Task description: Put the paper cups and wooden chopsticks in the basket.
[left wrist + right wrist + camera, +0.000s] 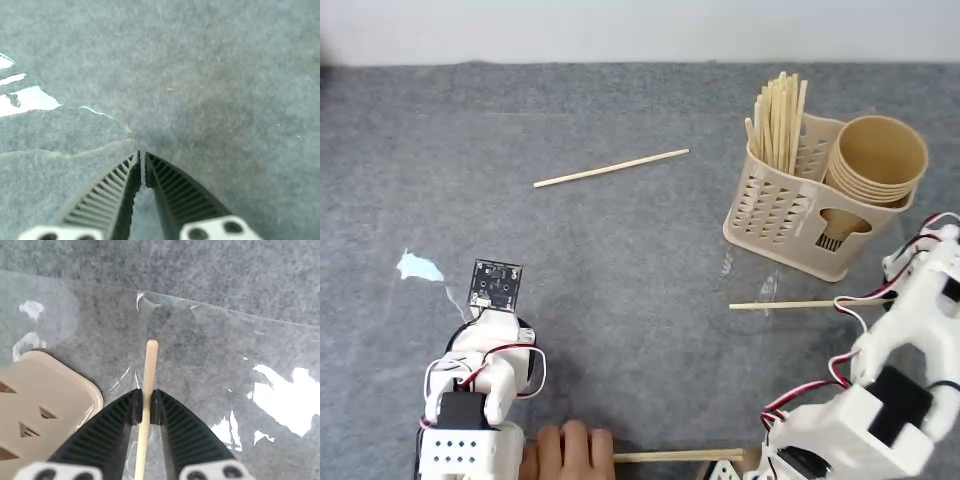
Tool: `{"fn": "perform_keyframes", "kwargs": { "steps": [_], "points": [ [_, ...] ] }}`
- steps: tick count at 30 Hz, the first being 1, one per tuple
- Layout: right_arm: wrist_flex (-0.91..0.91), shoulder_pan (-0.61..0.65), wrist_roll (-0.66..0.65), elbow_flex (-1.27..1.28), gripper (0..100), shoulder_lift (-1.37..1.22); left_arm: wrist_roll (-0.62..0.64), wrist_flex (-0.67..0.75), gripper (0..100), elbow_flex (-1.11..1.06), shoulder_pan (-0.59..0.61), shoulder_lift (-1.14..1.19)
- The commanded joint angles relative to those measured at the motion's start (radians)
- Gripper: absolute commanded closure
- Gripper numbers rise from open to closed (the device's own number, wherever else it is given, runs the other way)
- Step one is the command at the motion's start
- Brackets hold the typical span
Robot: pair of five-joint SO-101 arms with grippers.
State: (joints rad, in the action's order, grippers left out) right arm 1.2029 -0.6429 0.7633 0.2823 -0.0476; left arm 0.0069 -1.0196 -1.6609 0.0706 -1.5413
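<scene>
Bright, even, diffuse light from overhead. Shadows short and soft: faint one at basket [785, 225] foot. White glare patches on clear film [292, 392] in both wrist views. Matte mat [620, 290] evenly lit. Bright tip on chopstick [149, 360]. Brightest area: wall [620, 30]

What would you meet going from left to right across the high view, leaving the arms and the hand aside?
First a blue scrap → loose chopstick → upright chopsticks in the basket → stacked paper cups.
</scene>
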Motion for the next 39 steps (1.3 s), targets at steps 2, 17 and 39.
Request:
{"fn": "perform_keyframes", "kwargs": {
  "steps": [2, 17, 39],
  "points": [
    [0.004, -0.004, -0.014, -0.052, 99.1, 0.071, -0.008, 0.018, 99, 0.005, 0.003, -0.003],
    [0.073, 0.010, -0.052, -0.066, 99.1, 0.344, -0.008, 0.017, 99, 0.005, 0.003, -0.003],
    [-0.171, 0.243, -0.281, -0.068, 99.1, 0.846, -0.005, 0.015, 99, 0.005, 0.003, -0.003]
  ]
}}
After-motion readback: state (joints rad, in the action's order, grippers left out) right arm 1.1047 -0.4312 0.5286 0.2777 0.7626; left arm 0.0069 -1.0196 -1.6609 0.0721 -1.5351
